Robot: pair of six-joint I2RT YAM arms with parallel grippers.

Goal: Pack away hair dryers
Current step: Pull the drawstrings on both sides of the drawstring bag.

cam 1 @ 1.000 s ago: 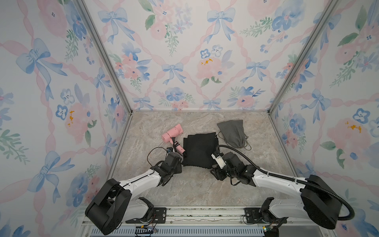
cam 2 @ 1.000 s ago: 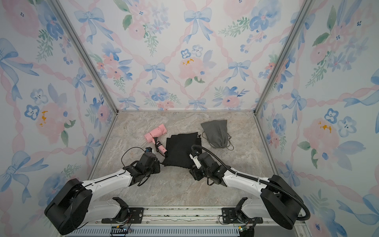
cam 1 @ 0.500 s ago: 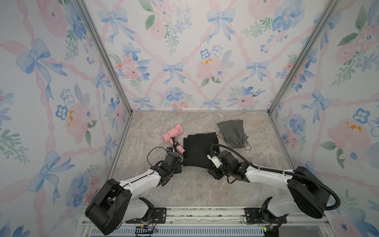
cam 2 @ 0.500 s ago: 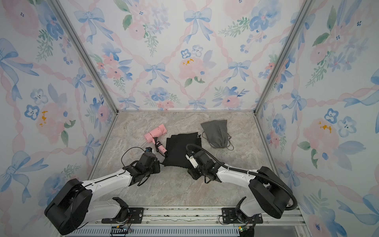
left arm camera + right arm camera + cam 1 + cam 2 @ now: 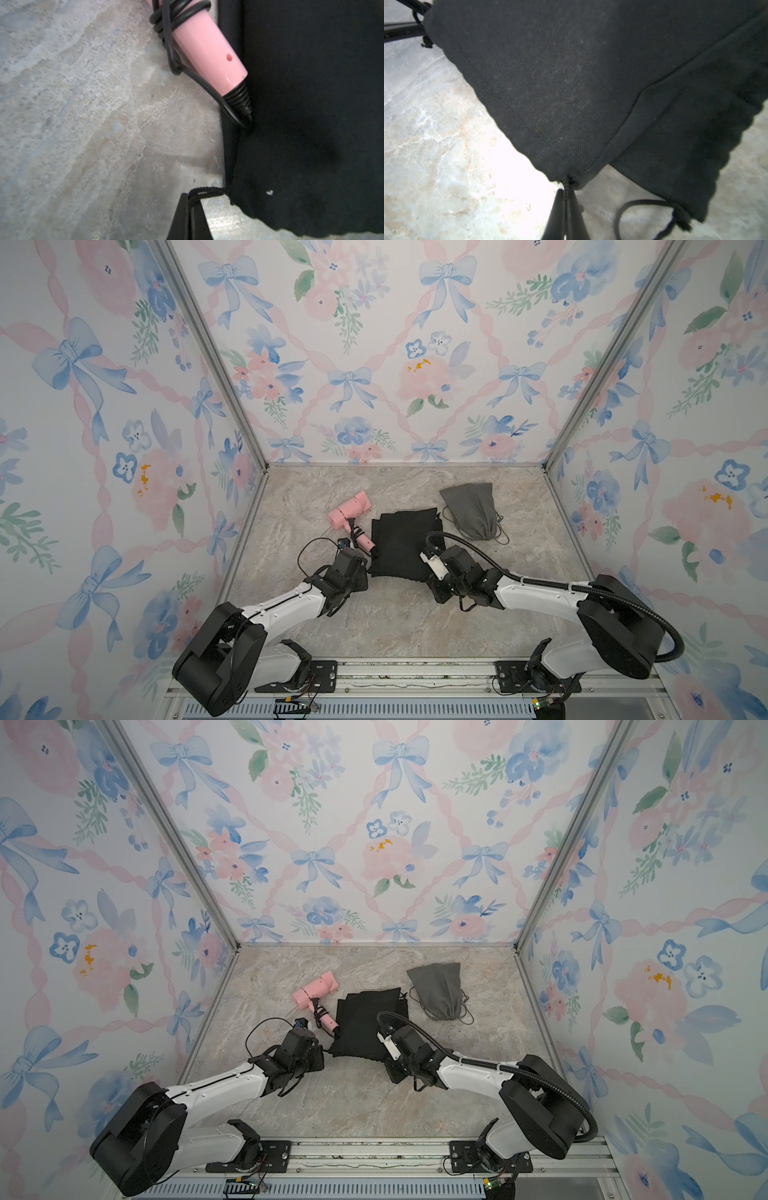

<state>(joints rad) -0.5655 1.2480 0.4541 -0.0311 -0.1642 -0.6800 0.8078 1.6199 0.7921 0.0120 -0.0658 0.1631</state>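
Pinching the left drawstring (image 5: pixel 204 190) of the black pouch (image 5: pixel 311 104), the left gripper (image 5: pixel 190 199) has its jaws pressed together on the braided cord, right where it leaves the pouch's near left corner. At the pouch's near right corner, the right gripper (image 5: pixel 566 194) is likewise clamped on the right drawstring (image 5: pixel 567 184), which runs straight down between its fingers. In both top views the two grippers sit low over the marble tabletop (image 5: pixel 395 622), at either end of the pouch's near edge.

The pink hair dryer (image 5: pixel 207 45) lies on the tabletop just beyond the left gripper, close to it but not touching. Its handle slants back toward the gripper, with the ribbed black end of the handle resting on the pouch's left edge. Its black cord (image 5: pixel 166 31) is wound around the handle. The barrel (image 5: pixel 349 510) lies slantwise, from front left to back right. The pouch lies between the dryer and the right gripper, which is well apart from it.

Farther back on the right, a grey pouch (image 5: pixel 471 510) lies near the black pouch.
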